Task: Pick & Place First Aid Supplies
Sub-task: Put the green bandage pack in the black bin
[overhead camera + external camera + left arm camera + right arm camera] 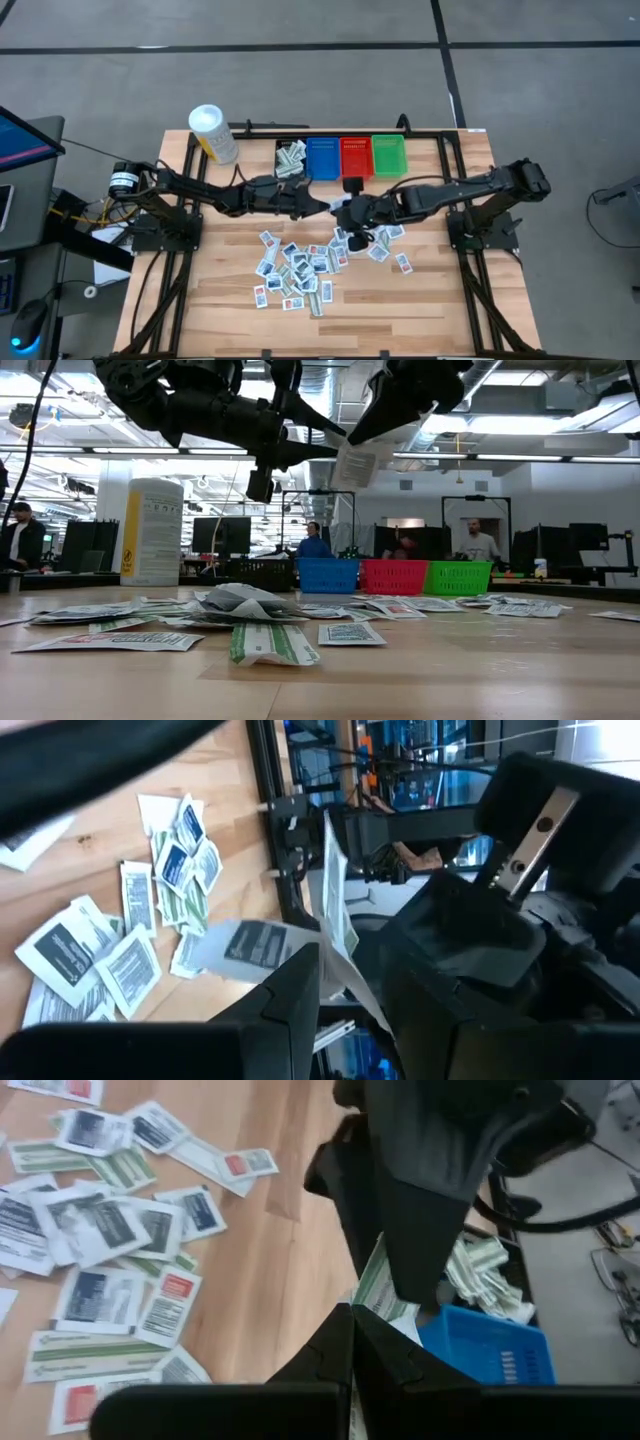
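Left claw (325, 207) and shut right claw (347, 210) both pinching one green-striped packet (358, 465), print unreadable

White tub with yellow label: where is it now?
High view: the white tub stands upright at the table's far-left corner, left of the black bin.

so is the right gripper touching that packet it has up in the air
Touching. In the right wrist view the right gripper has its fingers shut on the green-striped packet; the low view shows that packet hanging clear above the table.
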